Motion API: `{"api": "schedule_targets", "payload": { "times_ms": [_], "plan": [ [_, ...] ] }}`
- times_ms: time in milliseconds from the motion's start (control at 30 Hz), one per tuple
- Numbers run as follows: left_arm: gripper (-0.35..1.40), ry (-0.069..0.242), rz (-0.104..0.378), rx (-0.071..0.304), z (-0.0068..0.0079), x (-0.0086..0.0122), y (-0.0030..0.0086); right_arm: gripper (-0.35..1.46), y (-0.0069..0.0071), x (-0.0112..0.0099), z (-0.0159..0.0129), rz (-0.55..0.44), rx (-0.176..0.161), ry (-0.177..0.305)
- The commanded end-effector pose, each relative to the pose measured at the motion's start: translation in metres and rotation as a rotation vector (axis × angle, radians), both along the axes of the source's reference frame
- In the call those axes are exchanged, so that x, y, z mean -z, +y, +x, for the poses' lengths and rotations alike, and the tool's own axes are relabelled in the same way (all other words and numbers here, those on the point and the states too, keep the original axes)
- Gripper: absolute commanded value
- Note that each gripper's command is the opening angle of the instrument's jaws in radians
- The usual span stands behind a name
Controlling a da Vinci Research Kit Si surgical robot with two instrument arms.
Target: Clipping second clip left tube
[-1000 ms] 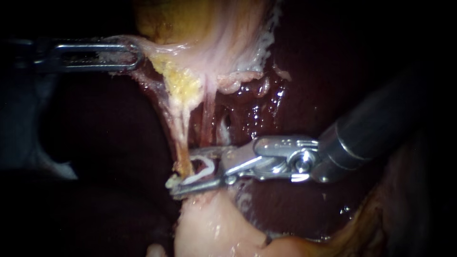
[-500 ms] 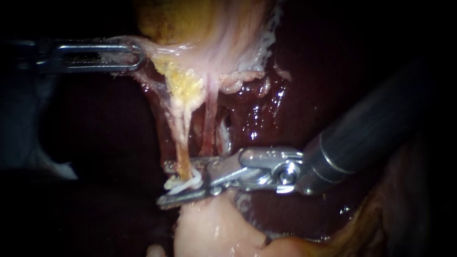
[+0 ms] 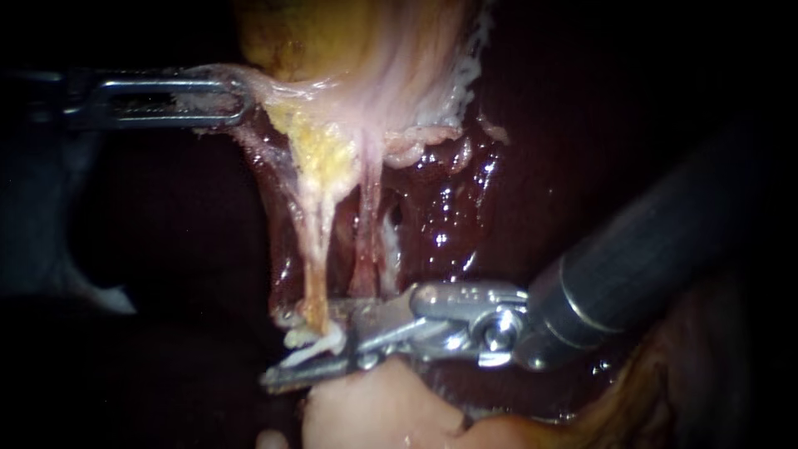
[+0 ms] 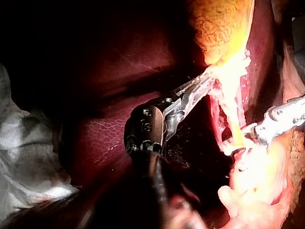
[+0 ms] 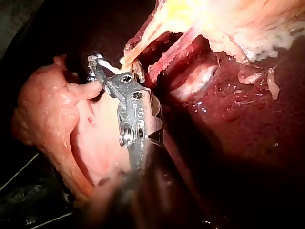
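Left tube (image 3: 316, 249) hangs taut from the gallbladder (image 3: 357, 50). Its lower end sits between the jaws of the right instrument (image 3: 278, 349), which clamp a white clip (image 3: 320, 345) around it. It looks soft, slippery and easily torn, so it likely wants a square squeeze without pulling. The jaws of the left instrument (image 3: 233, 98) grip gallbladder tissue.

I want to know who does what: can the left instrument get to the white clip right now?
Probably not. The left instrument is clamped on the gallbladder edge, well apart from the clip, which the right instrument holds at the left tube.
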State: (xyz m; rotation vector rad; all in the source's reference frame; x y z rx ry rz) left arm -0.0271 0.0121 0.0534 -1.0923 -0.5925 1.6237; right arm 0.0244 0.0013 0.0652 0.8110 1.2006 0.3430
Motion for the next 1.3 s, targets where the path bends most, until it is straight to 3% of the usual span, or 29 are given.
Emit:
{"api": "schedule_targets", "payload": {
  "times_ms": [33, 200, 733, 1067, 1300],
  "plan": [
    [-0.35, 0.000, 0.000, 0.000, 0.0000, 0.0001, 0.0000, 0.49, -0.0001, 0.0006, 0.0000, 0.002, -0.001, 0.007],
    [-0.35, 0.000, 0.000, 0.000, 0.0000, 0.0001, 0.0000, 0.49, -0.0001, 0.0020, 0.0002, 0.009, -0.007, 0.022],
    [-0.35, 0.000, 0.000, 0.000, 0.0000, 0.0001, 0.0000, 0.39, 0.0001, 0.0017, 0.0000, 0.011, 0.006, 0.030],
    [-0.35, 0.000, 0.000, 0.000, 0.0000, 0.0000, 0.0000, 0.16, 0.0004, 0.0012, -0.0002, 0.021, 0.009, 0.029],
    [-0.35, 0.000, 0.000, 0.000, 0.0000, 0.0000, 0.0000, -0.21, 0.0005, 0.0011, -0.0004, 0.020, 0.003, 0.029]
  ]
}}
